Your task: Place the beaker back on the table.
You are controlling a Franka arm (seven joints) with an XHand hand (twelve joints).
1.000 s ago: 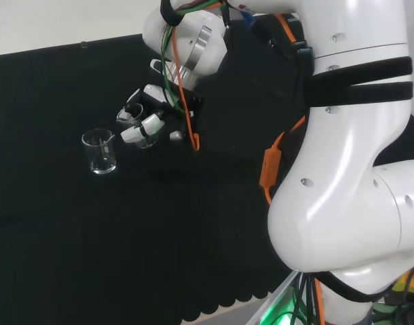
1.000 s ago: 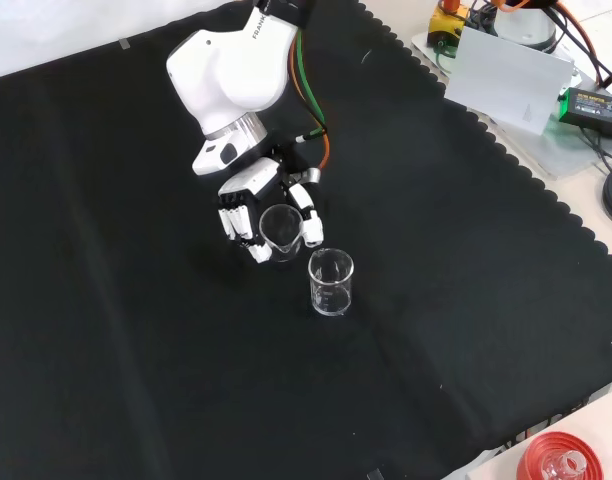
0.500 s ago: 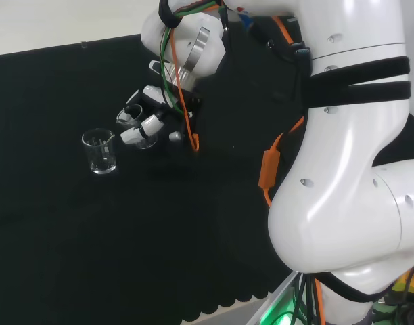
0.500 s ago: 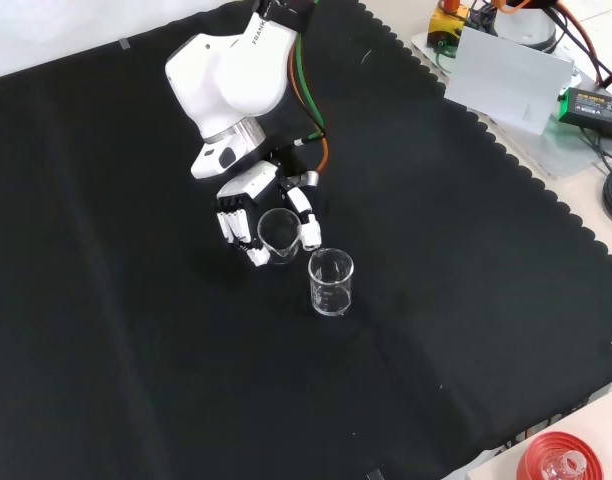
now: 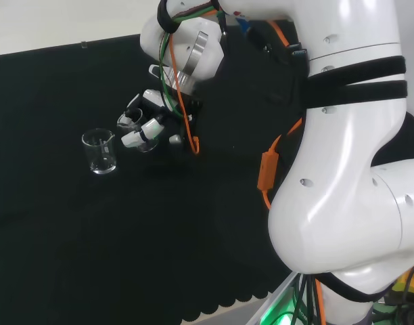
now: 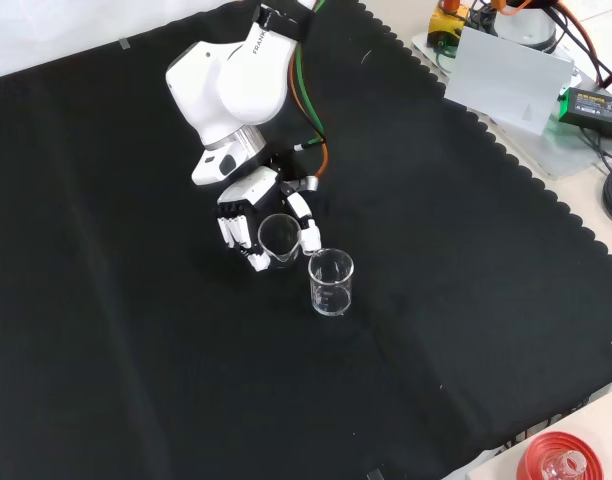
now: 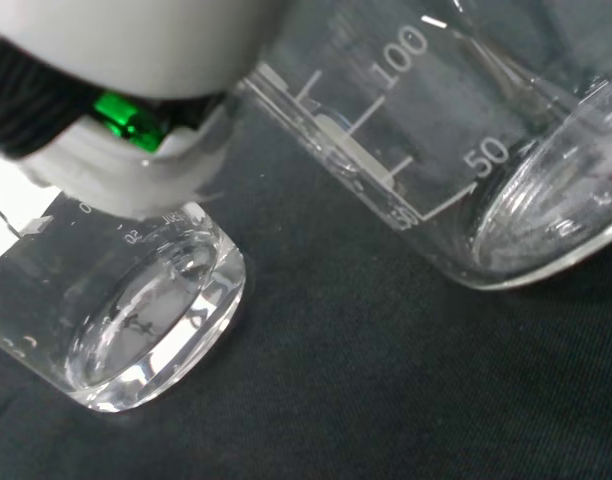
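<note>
Hand: the hand [image 6: 254, 215] has its fingers [image 6: 232, 232] and thumb [image 6: 308, 234] curled around a clear beaker [image 6: 278, 238]; in the front view the fingers are at 9 o'clock of the glass and the thumb at 3 o'clock
Hand in head view: the hand [image 5: 147, 116] is under the arm [image 5: 349, 169], at about 8 o'clock from the white link with the metal ring
Beaker: it is in the hand, low over the cloth [image 6: 136, 350]; the front view shows its round rim from above, and I cannot tell if its base touches the cloth
Beaker in wrist view: the beaker [image 7: 456, 130] is tilted in the picture, with white scale marks on the wall and the thick round base near the cloth [image 7: 346, 400]
Glass: a second clear glass [image 6: 330, 284] stands upright on the cloth, free of the hand; in the front view it is just beside the held beaker, at 5 o'clock of it, close to the thumb tip
Glass in head view: the glass [image 5: 100, 151] stands at 8 o'clock from the hand, near but apart
Glass in wrist view: its thick base [image 7: 146, 330] sits on the cloth beside the beaker, with a gap of cloth between them
Cloth: black, it covers the bench under both pieces
</note>
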